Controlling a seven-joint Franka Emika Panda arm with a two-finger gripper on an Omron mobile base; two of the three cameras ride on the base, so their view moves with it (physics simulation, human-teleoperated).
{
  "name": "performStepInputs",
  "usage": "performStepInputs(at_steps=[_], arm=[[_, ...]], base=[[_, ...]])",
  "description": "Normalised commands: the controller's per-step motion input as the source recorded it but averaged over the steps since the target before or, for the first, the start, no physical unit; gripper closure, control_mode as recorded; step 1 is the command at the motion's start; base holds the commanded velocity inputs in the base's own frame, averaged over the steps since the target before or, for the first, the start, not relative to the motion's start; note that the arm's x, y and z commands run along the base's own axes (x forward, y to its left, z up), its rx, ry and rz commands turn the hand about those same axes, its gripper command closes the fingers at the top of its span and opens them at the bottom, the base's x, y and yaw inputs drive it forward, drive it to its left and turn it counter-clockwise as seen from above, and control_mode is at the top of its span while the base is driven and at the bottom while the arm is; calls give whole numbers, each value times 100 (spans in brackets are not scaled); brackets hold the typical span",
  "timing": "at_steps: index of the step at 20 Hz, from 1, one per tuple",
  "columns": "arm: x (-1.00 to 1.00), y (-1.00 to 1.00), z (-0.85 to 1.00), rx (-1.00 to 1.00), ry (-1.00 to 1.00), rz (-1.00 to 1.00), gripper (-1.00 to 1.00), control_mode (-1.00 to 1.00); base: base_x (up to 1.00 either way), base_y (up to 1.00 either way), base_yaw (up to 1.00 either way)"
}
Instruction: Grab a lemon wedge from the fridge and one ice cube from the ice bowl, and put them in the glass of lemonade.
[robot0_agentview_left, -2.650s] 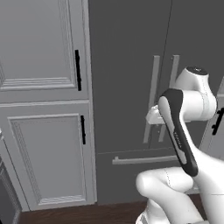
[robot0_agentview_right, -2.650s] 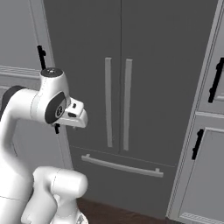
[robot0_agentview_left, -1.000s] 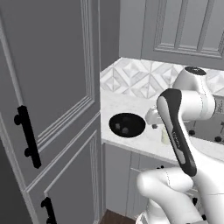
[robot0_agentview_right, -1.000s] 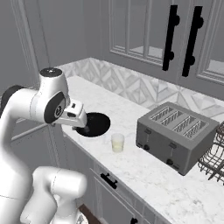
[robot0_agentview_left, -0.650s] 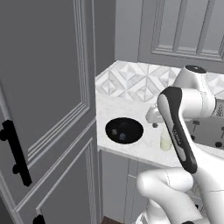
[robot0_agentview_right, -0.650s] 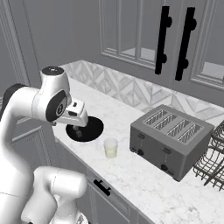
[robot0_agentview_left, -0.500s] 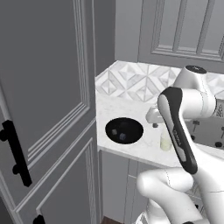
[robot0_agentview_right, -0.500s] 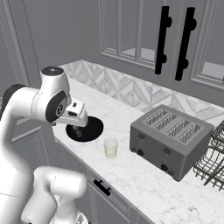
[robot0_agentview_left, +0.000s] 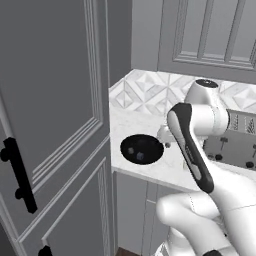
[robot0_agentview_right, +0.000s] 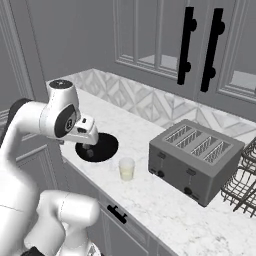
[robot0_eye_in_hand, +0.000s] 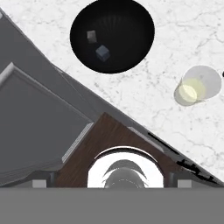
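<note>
The ice bowl (robot0_agentview_right: 102, 148) is a wide black bowl at the near left end of the marble counter (robot0_agentview_right: 165, 202). In the hand view the ice bowl (robot0_eye_in_hand: 112, 35) holds two small grey ice cubes (robot0_eye_in_hand: 103, 53). The glass of lemonade (robot0_agentview_right: 127, 169) stands just right of the bowl, apart from it, and looks pale yellow from above (robot0_eye_in_hand: 192, 89). My gripper (robot0_agentview_right: 90, 146) hangs short of the bowl, in front of the counter edge, pointing down, open with nothing in it. The fridge and the lemon wedge are out of view.
A grey toaster (robot0_agentview_right: 197, 160) sits right of the glass, with a wire dish rack (robot0_agentview_right: 245, 185) beyond it. Wall cabinets with black handles (robot0_agentview_right: 186, 45) hang over the counter. A tall panelled cabinet (robot0_agentview_left: 55, 125) with a black handle (robot0_agentview_left: 17, 175) rises at the left.
The base has driven from the closed fridge to the counter, so the whole scene shifted; over the last half second it is almost still. The arm's pose has shifted a little; the open gripper is unchanged.
</note>
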Motion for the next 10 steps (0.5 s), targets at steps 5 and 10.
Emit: performStepInputs(at_steps=[5, 10], arm=[[100, 31, -44, -1, 6, 0, -100, -100], [83, -1, -51, 0, -1, 0, -100, -100]], base=[[0, 0, 0], [0, 0, 0]])
